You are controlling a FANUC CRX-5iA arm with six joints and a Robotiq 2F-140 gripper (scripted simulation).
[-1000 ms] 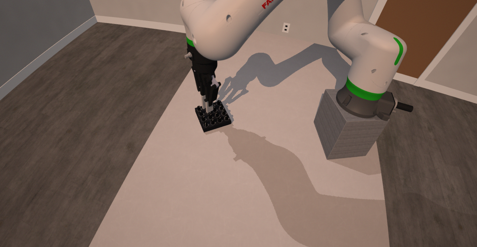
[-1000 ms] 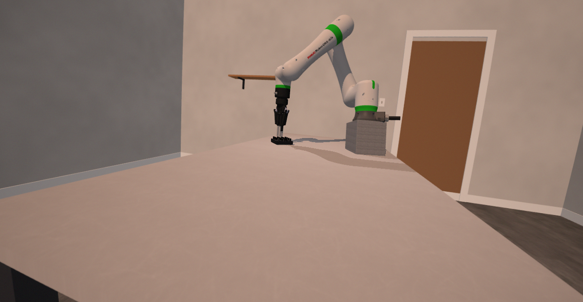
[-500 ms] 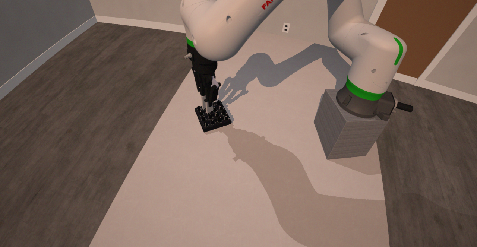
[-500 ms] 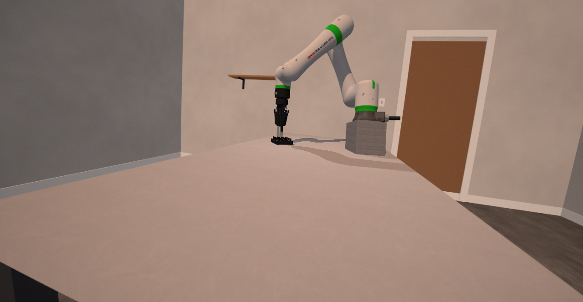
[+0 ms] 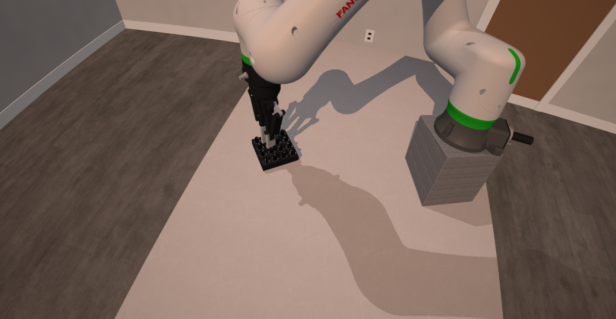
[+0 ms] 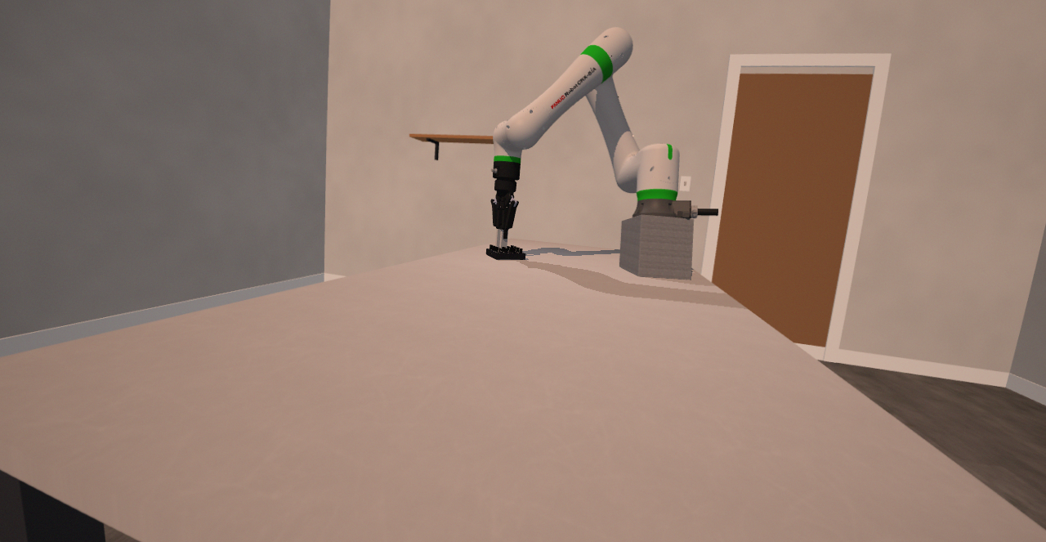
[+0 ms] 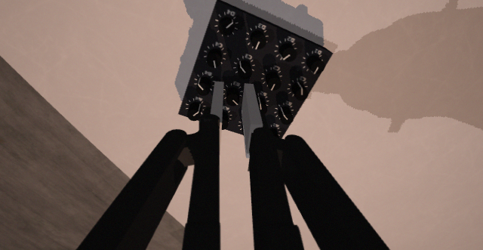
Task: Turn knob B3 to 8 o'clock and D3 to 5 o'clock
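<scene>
The black knob box [image 5: 280, 164] [image 6: 506, 256] [image 7: 237, 45] stands flat on the table, its D row at the top of the wrist view. My gripper [image 5: 266, 144] [image 6: 502, 247] [image 7: 232, 97] points down over it. Its two pale fingertips stand narrowly apart, one on each side of knob B3 [image 7: 232, 95], with dark gaps visible beside the knob. I cannot tell how far down they reach. B3's white line points lower right in the wrist view, about 10 o'clock. Knob D3 [image 7: 258, 38] has its line toward the rear, about 12 o'clock. The fingers partly hide A3 and B2.
Knobs B4 [image 7: 204, 83], C3 [image 7: 244, 68] and B2 [image 7: 261, 102] are close around the fingers. The arm's grey pedestal [image 5: 443, 179] [image 6: 662, 249] stands to the right in the top and exterior views. The table edge lies left of the box in the top view.
</scene>
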